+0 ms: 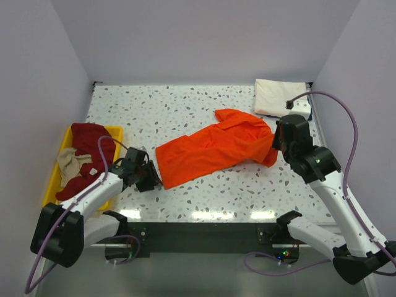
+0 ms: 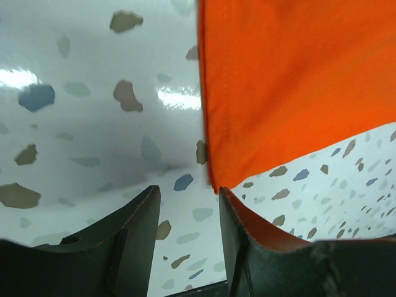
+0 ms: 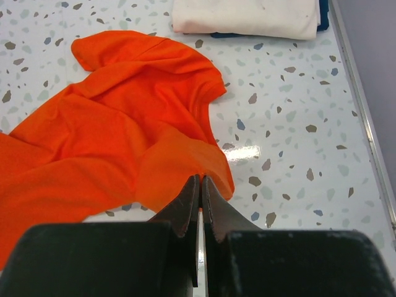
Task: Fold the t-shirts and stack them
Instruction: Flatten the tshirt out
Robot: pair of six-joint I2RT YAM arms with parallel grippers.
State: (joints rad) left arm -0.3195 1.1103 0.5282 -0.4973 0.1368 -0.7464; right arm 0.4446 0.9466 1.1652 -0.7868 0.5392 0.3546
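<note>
Orange shirt (image 1: 213, 148) is lying mid-frame, running lower left to upper right; we are hovering left claw (image 2: 185, 197) spread at its lower-left corner, right claw (image 3: 201, 180) pressed together at the opposite sleeve.

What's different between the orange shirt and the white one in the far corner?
The orange shirt lies spread out and rumpled mid-table; the white shirt is folded into a neat rectangle at the far right corner. The orange shirt covers far more table than the white shirt. The right gripper is shut on the orange shirt's edge; no gripper touches the white shirt. Both are plain, single-coloured cloth.
</note>
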